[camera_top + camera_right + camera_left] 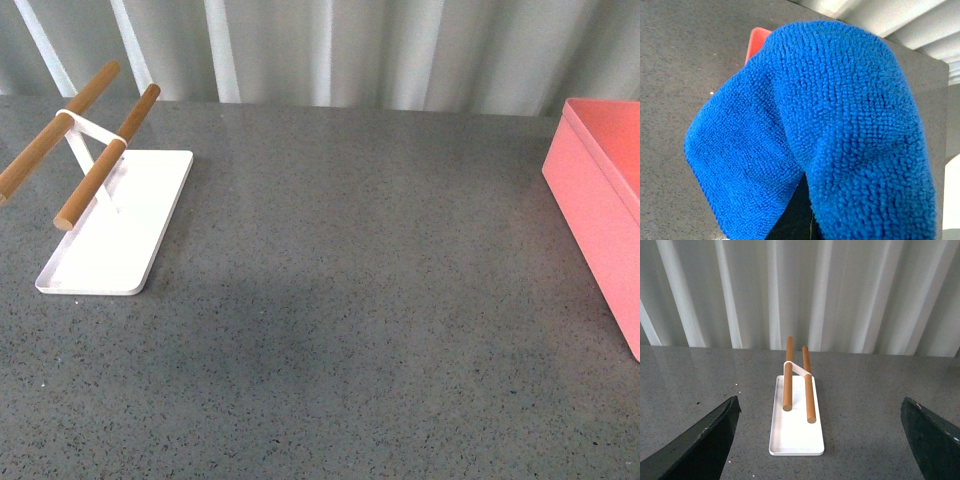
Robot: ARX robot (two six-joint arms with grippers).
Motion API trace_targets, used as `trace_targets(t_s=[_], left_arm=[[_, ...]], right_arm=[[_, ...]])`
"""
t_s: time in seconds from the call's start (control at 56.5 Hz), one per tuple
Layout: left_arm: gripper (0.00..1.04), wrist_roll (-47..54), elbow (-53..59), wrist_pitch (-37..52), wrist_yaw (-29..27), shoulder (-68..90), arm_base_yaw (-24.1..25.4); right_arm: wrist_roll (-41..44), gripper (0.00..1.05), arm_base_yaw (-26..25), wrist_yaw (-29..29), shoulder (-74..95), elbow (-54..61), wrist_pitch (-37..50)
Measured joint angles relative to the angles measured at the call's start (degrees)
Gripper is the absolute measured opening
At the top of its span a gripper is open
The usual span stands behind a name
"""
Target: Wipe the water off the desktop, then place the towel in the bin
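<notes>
One towel [840, 125] in front of the bin [756, 41]

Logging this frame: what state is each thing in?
desktop: no water visible.
towel: lifted clear, hanging bunched before the right wrist camera.
bin: upright, inside unseen.
white tray with wooden rods: upright, nothing on it.
left gripper: open, empty.
right gripper: behind the towel, jaws hidden.

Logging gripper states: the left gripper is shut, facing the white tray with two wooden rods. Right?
No. The left gripper is open, fingers wide apart, facing the white tray with two wooden rods. The left wrist view shows it.
</notes>
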State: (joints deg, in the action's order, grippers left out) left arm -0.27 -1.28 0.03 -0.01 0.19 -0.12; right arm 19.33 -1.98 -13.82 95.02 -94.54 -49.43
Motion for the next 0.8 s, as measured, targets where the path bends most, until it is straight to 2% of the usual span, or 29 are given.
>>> trace_targets(t_s=[0.283,0.549,0.796], left_arm=[[0.98,0.0,0.0,0.0,0.0,0.0,0.0],[0.98,0.0,0.0,0.0,0.0,0.0,0.0],[0.98,0.0,0.0,0.0,0.0,0.0,0.0]], right_arm=[[1.9,0.04,-5.6,2.3,-2.2,10.2,5.0],[1.6,0.04,-7.2,5.4,-2.1,14.0,8.2],[0.5,0.42,-7.7,5.3,-1.6,14.0,8.5]])
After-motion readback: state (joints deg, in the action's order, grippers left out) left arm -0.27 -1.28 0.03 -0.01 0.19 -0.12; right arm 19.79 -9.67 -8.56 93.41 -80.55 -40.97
